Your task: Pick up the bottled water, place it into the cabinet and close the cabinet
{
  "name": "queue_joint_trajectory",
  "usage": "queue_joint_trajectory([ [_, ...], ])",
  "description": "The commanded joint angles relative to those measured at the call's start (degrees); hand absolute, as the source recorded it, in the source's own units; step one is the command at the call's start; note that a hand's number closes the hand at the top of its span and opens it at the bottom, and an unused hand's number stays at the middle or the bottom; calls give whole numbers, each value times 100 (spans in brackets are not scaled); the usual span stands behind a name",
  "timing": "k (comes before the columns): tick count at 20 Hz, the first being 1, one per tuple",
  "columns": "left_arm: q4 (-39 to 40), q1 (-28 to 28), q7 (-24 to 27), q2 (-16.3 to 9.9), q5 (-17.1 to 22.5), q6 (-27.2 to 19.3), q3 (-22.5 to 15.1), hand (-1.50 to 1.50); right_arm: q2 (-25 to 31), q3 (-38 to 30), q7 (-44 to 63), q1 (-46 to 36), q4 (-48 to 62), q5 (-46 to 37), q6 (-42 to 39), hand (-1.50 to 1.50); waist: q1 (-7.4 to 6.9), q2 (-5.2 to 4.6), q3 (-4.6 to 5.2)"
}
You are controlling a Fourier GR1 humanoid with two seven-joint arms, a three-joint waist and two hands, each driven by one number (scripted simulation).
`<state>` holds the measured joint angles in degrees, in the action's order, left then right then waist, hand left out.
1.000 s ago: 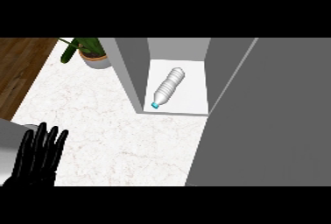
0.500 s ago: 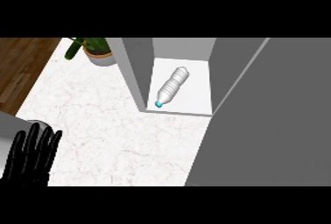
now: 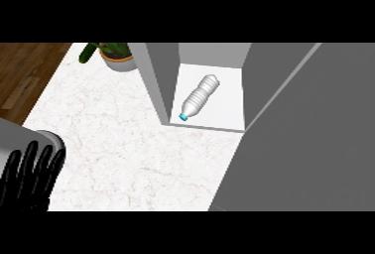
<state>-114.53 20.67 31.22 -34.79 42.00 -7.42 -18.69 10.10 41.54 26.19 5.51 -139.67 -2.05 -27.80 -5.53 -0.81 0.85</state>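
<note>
pale marble covers the bench [image 3: 132, 149] before us, and dark wood flooring [image 3: 26, 74] shows beyond its left edge. at the far left corner of the bench we see a potted plant [image 3: 113, 54] in a grey pot with an orange-brown rim. beside it stands the cabinet [image 3: 164, 79], grey-walled, its white floor open to our view. the bottled water [image 3: 199, 96] lies on its side on that white floor, inside the cabinet, with its blue cap pointing toward the front edge and its base toward the back. it sits nearer the left wall than the right. the cabinet door [image 3: 307, 144], a broad grey panel, fills the right side of our view and stands open, angled out from the cabinet's right side.

our left robot hand [image 3: 29, 176] shows at the lower left edge, black fingers straight and pointing up, released and grasping nothing, well apart from the bottle. a grey object [image 3: 22, 139] shows behind it. we cannot see our right robot hand anywhere.
</note>
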Motion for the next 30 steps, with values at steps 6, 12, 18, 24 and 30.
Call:
queue_joint_trajectory([
  [6, -75, -70, 12, -155, 74, 320, 84, -150, -820, 609, 492, 68, 1278, 1364, 282, 150, -472, -230, 5],
  [12, 1, -104, 1, -210, 84, 405, 146, -150, -970, 32, 633, -91, 1579, 2262, 562, 150, -396, -209, -11],
  [18, 15, 39, -4, -198, 193, 309, 298, -150, -970, -861, 104, 171, 1208, 2136, 1238, 150, -79, -146, -27],
  [24, -81, 67, 7, -206, 280, 393, 346, -150, -977, -1330, -148, 134, 1498, 2156, 1811, 150, -48, -140, -36],
  [30, -82, 67, -48, -343, 291, 594, 355, -150, -990, -2013, -330, -1084, 2480, 2297, 2645, 150, -297, -139, -49],
])
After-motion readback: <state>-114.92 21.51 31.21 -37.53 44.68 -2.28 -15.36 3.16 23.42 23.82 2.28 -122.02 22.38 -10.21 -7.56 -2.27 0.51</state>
